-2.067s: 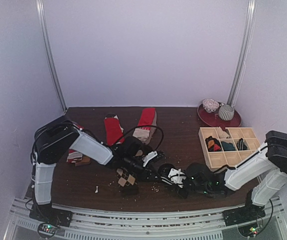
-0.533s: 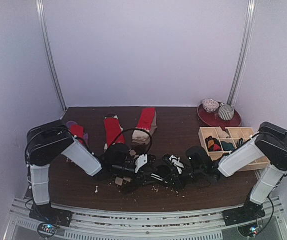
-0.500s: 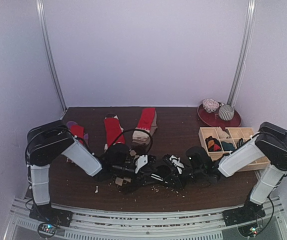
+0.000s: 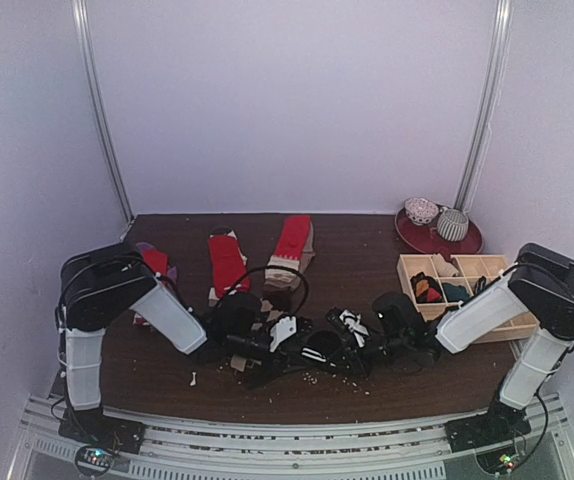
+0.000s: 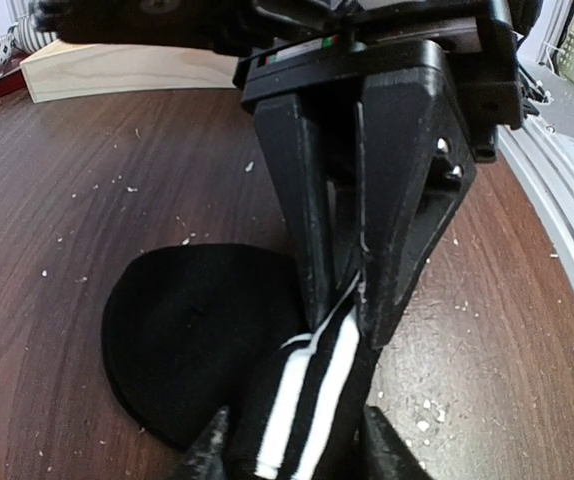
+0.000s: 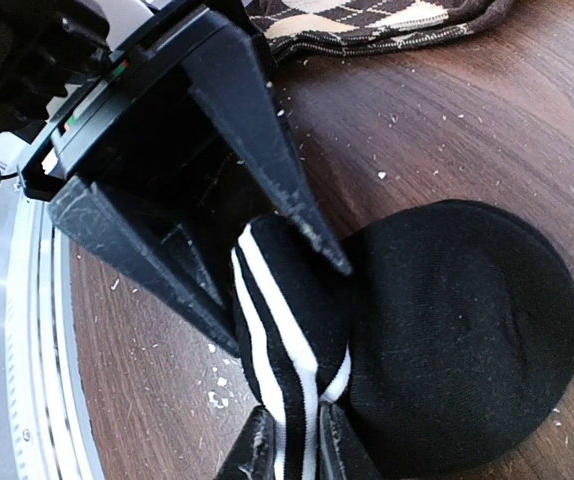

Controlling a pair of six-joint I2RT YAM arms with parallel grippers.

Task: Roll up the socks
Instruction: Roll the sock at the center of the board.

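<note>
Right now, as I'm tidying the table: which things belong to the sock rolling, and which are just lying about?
Job: black striped sock, argyle sock, red socks.
Lying about: wooden tray, red plate.

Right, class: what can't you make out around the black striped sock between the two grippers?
- Left wrist: the black striped sock's lower end, cut off by the bottom edge.
- Right wrist: the sock's lower end, cut off by the bottom edge.
- Top external: the wooden tray's contents, too small.
</note>
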